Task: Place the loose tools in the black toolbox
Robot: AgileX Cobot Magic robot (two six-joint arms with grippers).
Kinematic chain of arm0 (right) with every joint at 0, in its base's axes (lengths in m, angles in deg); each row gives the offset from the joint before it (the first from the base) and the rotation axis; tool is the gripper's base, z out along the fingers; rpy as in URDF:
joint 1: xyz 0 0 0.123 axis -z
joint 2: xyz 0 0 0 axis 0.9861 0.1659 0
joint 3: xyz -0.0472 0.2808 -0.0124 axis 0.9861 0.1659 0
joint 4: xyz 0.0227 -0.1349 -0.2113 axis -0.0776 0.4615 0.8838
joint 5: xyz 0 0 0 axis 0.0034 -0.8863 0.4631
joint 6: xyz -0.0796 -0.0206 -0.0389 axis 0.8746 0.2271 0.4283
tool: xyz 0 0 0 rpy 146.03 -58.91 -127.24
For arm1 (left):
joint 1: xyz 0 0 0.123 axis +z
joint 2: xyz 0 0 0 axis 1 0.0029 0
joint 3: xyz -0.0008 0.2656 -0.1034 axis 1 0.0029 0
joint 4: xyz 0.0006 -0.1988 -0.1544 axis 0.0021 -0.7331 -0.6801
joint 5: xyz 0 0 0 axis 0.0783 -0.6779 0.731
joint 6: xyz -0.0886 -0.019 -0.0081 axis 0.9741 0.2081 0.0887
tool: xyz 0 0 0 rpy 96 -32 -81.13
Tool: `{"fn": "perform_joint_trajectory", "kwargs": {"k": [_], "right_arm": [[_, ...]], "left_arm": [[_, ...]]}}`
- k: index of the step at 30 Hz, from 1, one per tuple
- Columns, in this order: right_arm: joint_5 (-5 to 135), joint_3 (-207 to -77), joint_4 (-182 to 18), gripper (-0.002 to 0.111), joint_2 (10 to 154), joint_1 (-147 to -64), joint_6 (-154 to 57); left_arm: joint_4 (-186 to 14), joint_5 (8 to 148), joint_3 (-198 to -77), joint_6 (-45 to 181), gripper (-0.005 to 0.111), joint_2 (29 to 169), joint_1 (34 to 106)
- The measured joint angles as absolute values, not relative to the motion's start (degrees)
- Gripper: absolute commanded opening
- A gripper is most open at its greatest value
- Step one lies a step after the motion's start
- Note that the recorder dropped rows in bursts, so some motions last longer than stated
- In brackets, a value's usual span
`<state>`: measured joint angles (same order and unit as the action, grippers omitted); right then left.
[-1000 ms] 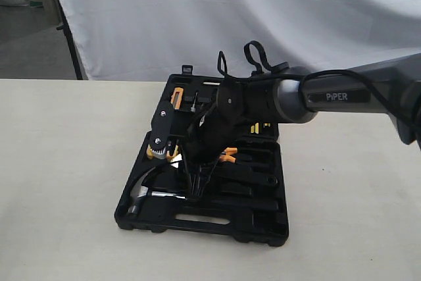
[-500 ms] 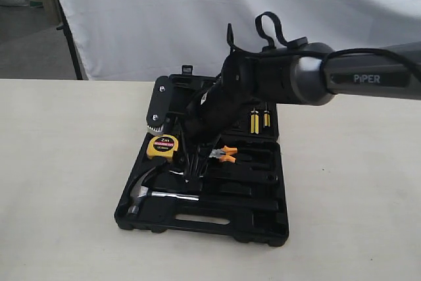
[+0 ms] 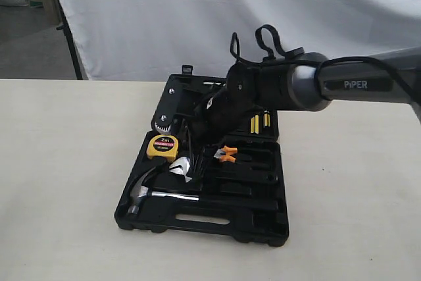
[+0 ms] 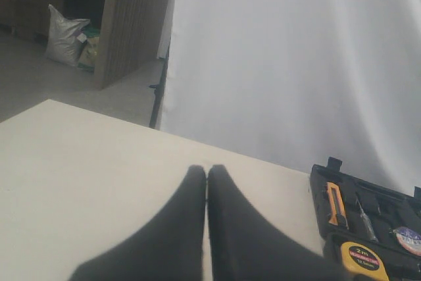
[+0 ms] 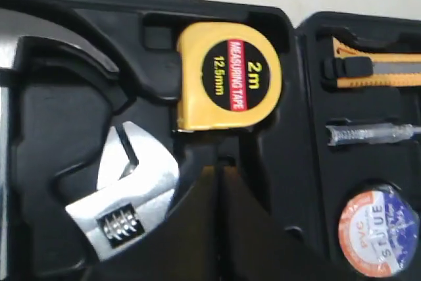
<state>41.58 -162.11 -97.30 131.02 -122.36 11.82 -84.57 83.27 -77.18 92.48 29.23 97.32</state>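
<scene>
Risen off the black toolbox, the right gripper now hangs empty above it, fingers pressed together. Inside lie the claw hammer, adjustable wrench and tape roll. Nothing seems left to pack. The left gripper has its fingers together too.

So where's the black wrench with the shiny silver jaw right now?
The wrench lies inside the black plastic toolbox, left of middle in the exterior view, between the yellow tape measure and the silver-shafted claw hammer.
</scene>
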Motion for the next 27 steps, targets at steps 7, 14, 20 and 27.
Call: {"fn": "perform_joint_trajectory", "kwargs": {"k": [7, 14, 20, 27], "right_arm": [[36.3, -162.1, -97.3, 0.000, 126.6, -120.5, 10.0], [28.7, -162.1, -97.3, 0.001, 125.9, -119.8, 8.6], [32.6, -162.1, -95.9, 0.049, 125.9, -119.8, 2.8], [26.4, -162.1, -95.4, 0.069, 125.9, -119.8, 2.4]], "left_arm": [[-84.6, 83.3, -77.2, 92.5, 0.001, 29.2, 97.3], [-84.6, 83.3, -77.2, 92.5, 0.001, 29.2, 97.3], [-84.6, 83.3, -77.2, 92.5, 0.001, 29.2, 97.3], [-84.6, 83.3, -77.2, 92.5, 0.001, 29.2, 97.3]]}}
